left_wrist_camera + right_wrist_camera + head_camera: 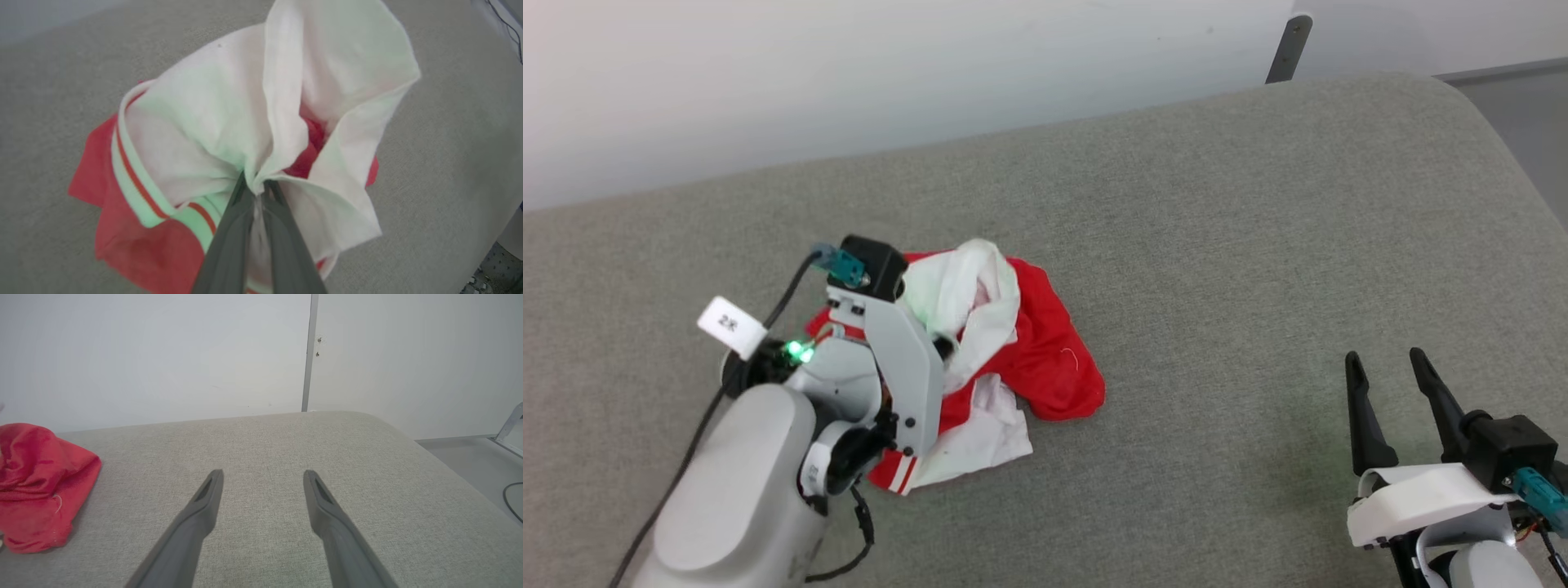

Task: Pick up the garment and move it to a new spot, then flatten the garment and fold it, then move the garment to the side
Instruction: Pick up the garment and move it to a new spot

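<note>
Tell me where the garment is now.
The garment lies bunched on the cushion, left of centre in the head view, its white cloth pinched by the left gripper; the open right gripper sits apart at lower right.

Crumpled red garment (1045,359), white folds bunched up, heaped on grey cushion (1217,245)

The garment (1054,359) at the tips of the left claw (257,182) is red with white panels and red-and-white striped trim. Both claws have dark grey fingers (196,522), the right claw (1385,356) on a white mount (1421,490), and a green light (799,351) glows behind the left claw. The surface (1217,245) beneath them is plain pale grey weave.
</note>
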Available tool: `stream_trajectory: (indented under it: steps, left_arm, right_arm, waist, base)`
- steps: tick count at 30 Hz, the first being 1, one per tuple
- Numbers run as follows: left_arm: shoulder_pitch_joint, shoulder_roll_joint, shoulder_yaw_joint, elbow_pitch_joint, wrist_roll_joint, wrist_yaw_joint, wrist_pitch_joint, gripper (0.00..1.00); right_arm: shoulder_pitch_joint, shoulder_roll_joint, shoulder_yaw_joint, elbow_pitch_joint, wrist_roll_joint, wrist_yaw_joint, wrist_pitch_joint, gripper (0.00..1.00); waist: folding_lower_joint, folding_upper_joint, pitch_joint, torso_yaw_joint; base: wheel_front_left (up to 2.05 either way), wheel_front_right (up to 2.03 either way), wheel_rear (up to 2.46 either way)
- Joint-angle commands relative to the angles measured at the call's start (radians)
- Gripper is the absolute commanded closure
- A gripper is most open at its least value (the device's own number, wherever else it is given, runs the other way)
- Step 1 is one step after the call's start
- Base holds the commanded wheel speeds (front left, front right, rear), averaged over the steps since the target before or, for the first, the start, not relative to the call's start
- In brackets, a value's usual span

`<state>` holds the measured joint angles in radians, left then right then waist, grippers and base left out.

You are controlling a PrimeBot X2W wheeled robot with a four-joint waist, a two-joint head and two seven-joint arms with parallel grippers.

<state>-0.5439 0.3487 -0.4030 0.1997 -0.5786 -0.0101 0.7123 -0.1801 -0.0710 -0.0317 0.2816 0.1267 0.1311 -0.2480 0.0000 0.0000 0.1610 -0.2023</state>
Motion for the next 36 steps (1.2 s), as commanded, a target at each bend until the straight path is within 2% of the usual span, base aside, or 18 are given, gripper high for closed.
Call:
stream_trajectory:
  steps: [1,4,5,8,9,11,12,16,24,33,36]
  left_arm:
    - [0.013,-0.005,-0.004,0.025,-0.009,-0.013,-0.004,1.0]
    - [0.002,-0.012,-0.014,0.088,-0.016,-0.031,-0.012,0.96]
    - [-0.004,-0.015,-0.016,0.107,-0.019,-0.037,-0.014,0.9]
    - [-0.025,-0.02,-0.025,0.149,-0.027,-0.058,-0.022,0.59]
    - [-0.033,-0.021,-0.025,0.157,-0.03,-0.062,-0.025,0.53]
    - [-0.044,-0.023,-0.03,0.163,-0.037,-0.075,-0.034,0.08]
    - [-0.047,-0.022,-0.029,0.167,-0.04,-0.079,-0.037,0.0]
    - [-0.056,-0.014,-0.037,0.165,-0.053,-0.096,-0.049,0.0]
    - [-0.018,0.017,0.001,0.096,-0.081,-0.102,-0.127,0.0]
    - [0.094,0.069,0.084,-0.044,-0.055,-0.065,-0.315,0.0]
    - [0.16,0.091,0.126,-0.091,-0.043,-0.048,-0.409,0.0]
  right_arm:
    - [-0.021,0.002,0.002,0.005,0.01,-0.001,-0.007,0.0]
    - [-0.023,0.003,0.01,0.019,0.013,-0.001,-0.009,0.0]
    - [-0.026,0.003,0.013,0.022,0.013,-0.001,-0.01,0.0]
    - [-0.035,-0.002,0.017,0.028,0.013,-0.001,-0.013,0.0]
    - [-0.036,-0.003,0.018,0.029,0.014,-0.001,-0.014,0.0]
    - [-0.033,-0.009,0.015,0.032,0.013,-0.001,-0.014,0.0]
    - [-0.031,-0.011,0.014,0.034,0.014,-0.001,-0.015,0.0]
    - [-0.021,-0.022,0.015,0.04,0.014,-0.001,-0.016,0.0]
    - [0.009,-0.047,0.031,0.028,0.004,-0.001,0.003,0.0]
    - [0.042,-0.066,0.035,0.0,0.012,-0.001,0.022,0.0]
    - [0.058,-0.069,0.037,-0.005,0.013,-0.001,0.025,0.0]
  waist:
    - [0.0,0.0,0.002,0.001]
    - [0.0,0.0,0.002,0.006]
    - [0.0,0.0,0.001,0.008]
    - [0.0,0.0,-0.006,0.016]
    - [0.0,0.0,-0.009,0.02]
    - [0.0,0.0,-0.02,0.029]
    - [0.0,0.0,-0.026,0.034]
    - [0.0,0.0,-0.056,0.055]
    - [0.0,0.0,-0.143,0.098]
    - [0.0,0.0,-0.202,0.142]
    - [0.0,0.0,-0.216,0.155]
  base:
    - [0.0,0.0,0.0]
    - [0.0,0.0,0.0]
    - [0.0,0.0,0.0]
    - [0.0,0.0,0.0]
    - [0.0,0.0,0.0]
    - [0.0,0.0,0.0]
    - [0.0,0.0,0.0]
    - [0.0,0.0,0.0]
    - [0.0,0.0,0.0]
    - [0.0,0.0,0.0]
    - [0.0,0.0,0.0]
